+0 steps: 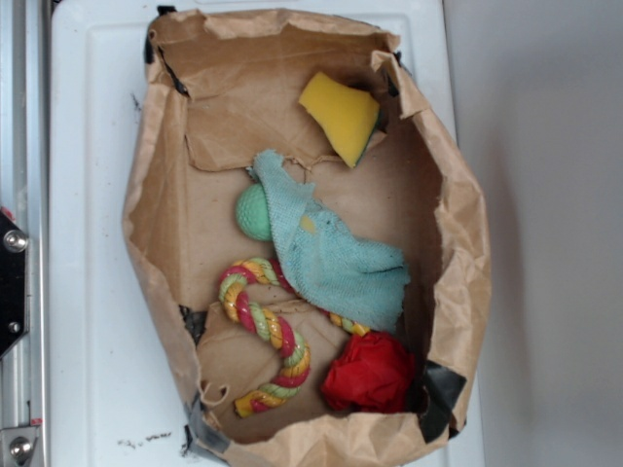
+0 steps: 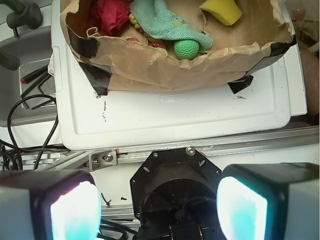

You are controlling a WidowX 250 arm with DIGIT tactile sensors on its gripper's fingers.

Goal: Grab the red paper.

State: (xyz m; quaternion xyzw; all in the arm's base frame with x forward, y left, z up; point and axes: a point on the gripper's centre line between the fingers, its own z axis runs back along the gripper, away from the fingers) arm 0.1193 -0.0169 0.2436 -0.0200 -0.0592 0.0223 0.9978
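Nothing done yet as far as I can see: the red paper (image 1: 368, 375) is untouched, sitting in the brown paper bag (image 1: 156, 126) on the white tray (image 1: 88, 195). In the exterior view it's in the bag's lower right corner, just beside the end of the rope toy (image 1: 265, 331) and below the teal cloth (image 1: 336, 253). The cloth drapes partly over the green ball (image 1: 253, 212). A yellow sponge (image 1: 341, 115) sits at the opposite end of the bag, well apart from the target.

The arm isn't in the exterior view at all. In the wrist view the gripper (image 2: 159, 202) is outside the bag, back over the rail side of the tray, with the camera looking across the tray's bare lid toward the bag. Its jaws stand wide apart with nothing between them; both pads (image 2: 75, 210) glow at the bottom corners of the frame.

From the wrist view the red paper (image 2: 111, 14) is at the upper left, behind the bag wall, partly hidden by the crumpled rim.

My read is that everything is left: move over the bag, line up on the paper's corner, descend past the rim, close. The tight spots I'd judge are the bag wall and the rope toy right next to the paper; I could snag either.
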